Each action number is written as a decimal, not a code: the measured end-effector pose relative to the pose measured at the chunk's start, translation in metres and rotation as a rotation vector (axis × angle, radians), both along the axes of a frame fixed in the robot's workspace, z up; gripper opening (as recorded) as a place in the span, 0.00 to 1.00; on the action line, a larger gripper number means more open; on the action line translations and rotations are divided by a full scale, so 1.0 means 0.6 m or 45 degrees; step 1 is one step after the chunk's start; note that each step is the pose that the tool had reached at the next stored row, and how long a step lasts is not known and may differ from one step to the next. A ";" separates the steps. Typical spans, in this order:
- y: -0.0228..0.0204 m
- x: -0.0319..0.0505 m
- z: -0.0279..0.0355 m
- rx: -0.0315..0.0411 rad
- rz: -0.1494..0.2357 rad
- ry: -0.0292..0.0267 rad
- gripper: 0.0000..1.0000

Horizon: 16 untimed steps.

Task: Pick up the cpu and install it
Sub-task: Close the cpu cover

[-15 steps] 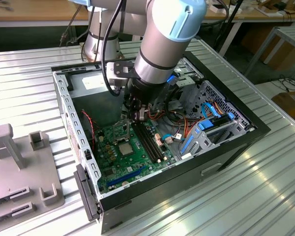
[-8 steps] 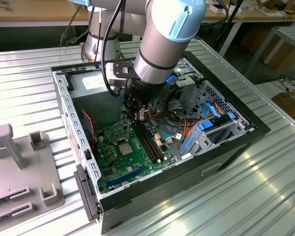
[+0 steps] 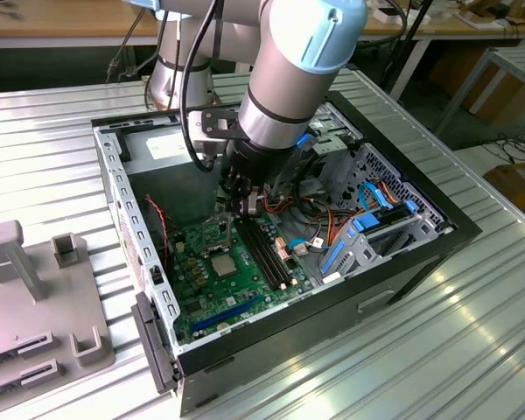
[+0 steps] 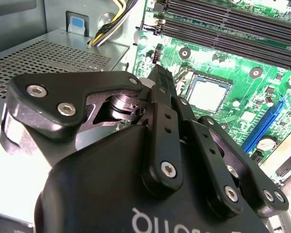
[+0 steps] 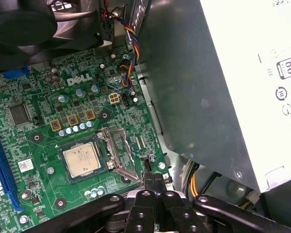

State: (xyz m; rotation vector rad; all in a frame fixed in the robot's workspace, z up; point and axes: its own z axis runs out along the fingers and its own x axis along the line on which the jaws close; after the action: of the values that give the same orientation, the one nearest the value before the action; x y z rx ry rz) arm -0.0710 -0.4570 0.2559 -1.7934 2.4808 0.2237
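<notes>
Silver cpu (image 5: pixel 81 159) sits in its motherboard (image 5: pixel 43 121) socket just beside the empty jaws, which are pressed together.

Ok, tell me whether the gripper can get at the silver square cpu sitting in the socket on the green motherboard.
Probably yes. The gripper, fingers shut together, hangs just beside the socket, whose metal retention frame is swung open, so the silver square cpu lies uncovered on the green motherboard with nothing above it.
</notes>
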 end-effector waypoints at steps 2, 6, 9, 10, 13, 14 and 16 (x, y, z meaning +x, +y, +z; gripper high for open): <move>-0.0001 0.000 0.000 -0.0002 0.000 0.0001 0.11; -0.0001 -0.001 0.001 -0.0002 0.010 0.0001 0.11; -0.0001 -0.001 0.002 0.0001 0.018 0.0000 0.11; -0.0001 -0.001 0.002 -0.0001 0.025 0.0001 0.11; -0.0002 -0.002 0.002 -0.0004 0.049 0.0002 0.11; -0.0001 -0.002 0.002 -0.0002 0.058 0.0001 0.11; -0.0002 -0.002 0.002 -0.0003 0.070 0.0002 0.11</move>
State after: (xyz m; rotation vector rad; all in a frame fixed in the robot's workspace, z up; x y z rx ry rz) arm -0.0723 -0.4571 0.2569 -1.8635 2.4336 0.2268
